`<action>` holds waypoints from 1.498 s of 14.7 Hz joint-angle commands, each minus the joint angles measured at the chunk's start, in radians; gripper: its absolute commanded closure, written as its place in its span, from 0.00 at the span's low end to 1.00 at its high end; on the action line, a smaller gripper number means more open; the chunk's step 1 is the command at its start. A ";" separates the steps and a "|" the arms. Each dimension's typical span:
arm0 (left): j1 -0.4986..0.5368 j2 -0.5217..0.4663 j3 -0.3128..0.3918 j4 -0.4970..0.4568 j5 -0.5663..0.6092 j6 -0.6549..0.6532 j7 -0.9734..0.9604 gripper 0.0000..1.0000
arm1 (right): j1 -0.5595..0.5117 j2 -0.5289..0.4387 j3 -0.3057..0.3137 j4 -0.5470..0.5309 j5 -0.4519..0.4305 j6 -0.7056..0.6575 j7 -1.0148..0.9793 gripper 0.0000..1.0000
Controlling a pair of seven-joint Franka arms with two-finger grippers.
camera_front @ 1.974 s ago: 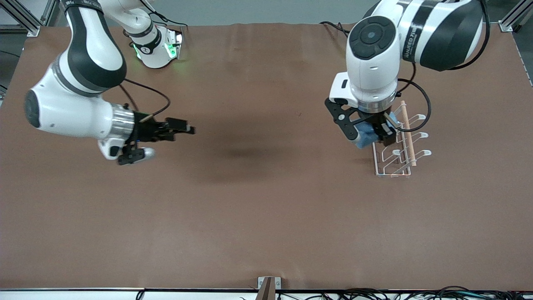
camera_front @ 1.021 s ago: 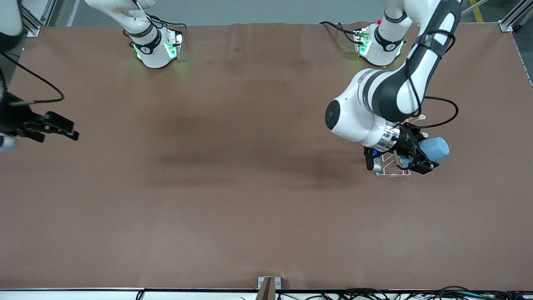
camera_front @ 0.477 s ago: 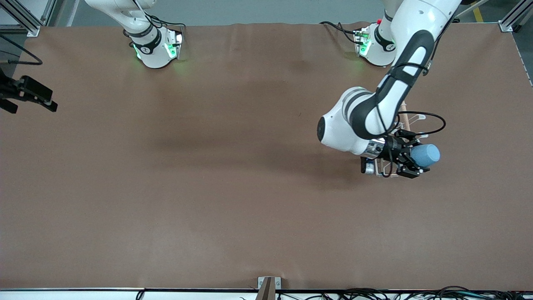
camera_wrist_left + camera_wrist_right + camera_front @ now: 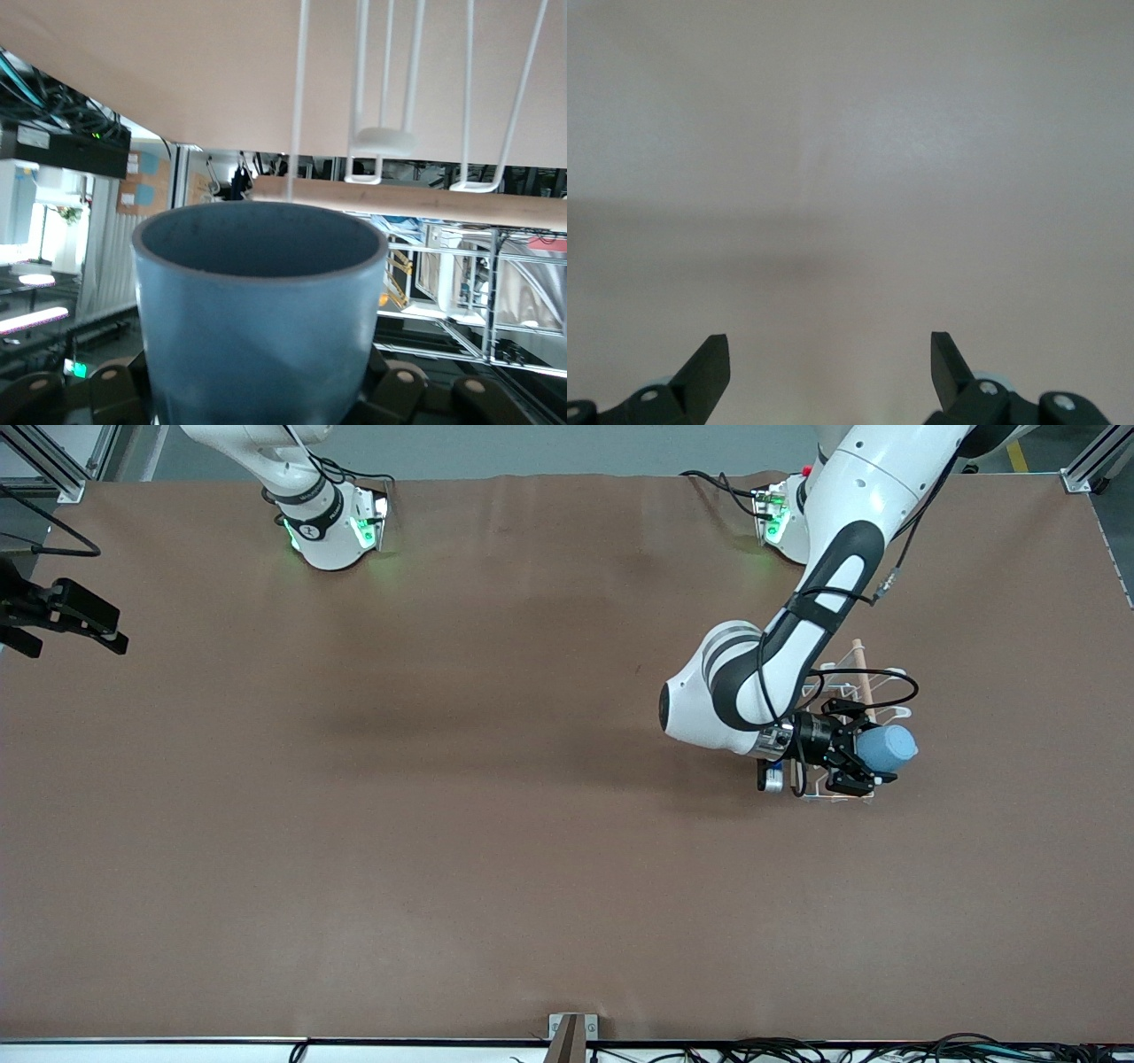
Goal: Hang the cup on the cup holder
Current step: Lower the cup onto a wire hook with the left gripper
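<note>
Left gripper (image 4: 858, 762): clamped on the cup, held sideways over the cup holder; you have it at the left arm's end of the tabletop, about midway between the robots' edge and the front camera's edge
Cup (image 4: 886, 749): light blue, lying on its side in the grip, open mouth turned toward the rack's wires in the left wrist view (image 4: 257, 301)
Cup holder (image 4: 855, 691): white wire rack with a wooden rod (image 4: 860, 677) on top, standing on the table (image 4: 496, 824); most of its prongs are hidden under the gripper in the front view
Prongs (image 4: 383, 140): looped ends and the rod show just past the cup's rim; none is inside the mouth yet, as far as you can judge
Right gripper (image 4: 830, 359): fingers spread wide, holding nothing; you see it waiting at the right arm's end edge of the table (image 4: 62, 615)
Risk, missed prong: the rim may strike a loop instead of sliding over it, and the light rack may shift or tip
Risk, early release: if you let go before a prong sits well inside, the cup likely drops to the table
Risk, snagging: fingers close among the wires could catch the rack as you draw back
</note>
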 commanded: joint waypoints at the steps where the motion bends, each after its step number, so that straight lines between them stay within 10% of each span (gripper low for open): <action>1: -0.005 0.000 -0.006 -0.033 0.011 -0.028 -0.046 0.53 | 0.001 -0.026 0.008 -0.032 -0.025 0.003 0.009 0.00; 11: -0.013 0.060 -0.006 -0.035 0.011 -0.029 -0.077 0.48 | -0.005 -0.022 0.007 -0.031 -0.025 -0.014 0.010 0.00; 14: -0.022 0.075 -0.006 -0.030 0.011 -0.029 -0.118 0.00 | -0.005 -0.022 0.007 -0.028 -0.025 -0.014 0.010 0.00; 22: 0.003 -0.021 -0.008 0.081 -0.027 -0.029 -0.172 0.00 | -0.001 -0.022 0.007 -0.023 -0.025 -0.010 0.012 0.00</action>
